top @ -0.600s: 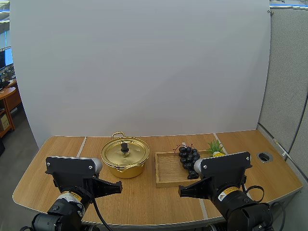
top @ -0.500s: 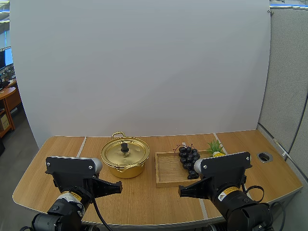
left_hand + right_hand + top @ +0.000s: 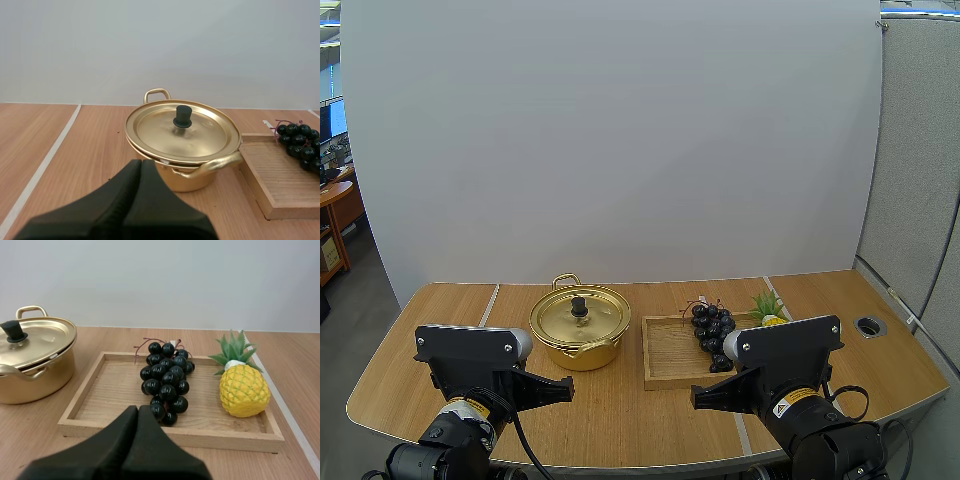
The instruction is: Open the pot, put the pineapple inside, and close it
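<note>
Finding no step of the task completed: the lid (image 3: 160,127) is sitting square on the pot (image 3: 186,179) just ahead of the left pincer (image 3: 141,161), which is pressed together on nothing. The pineapple (image 3: 244,390) is standing on the tray (image 3: 170,433) ahead of the right pincer (image 3: 138,409) and off to its right, beyond the grapes (image 3: 165,380), and that pincer is likewise pressed together and empty. Opening, loading and closing are all, in my judgement, waiting to be done; the wooden table (image 3: 620,410) is lying level under both pincers, with a white screen (image 3: 620,140) standing beyond the pot and a grey partition (image 3: 920,180) to the right.
</note>
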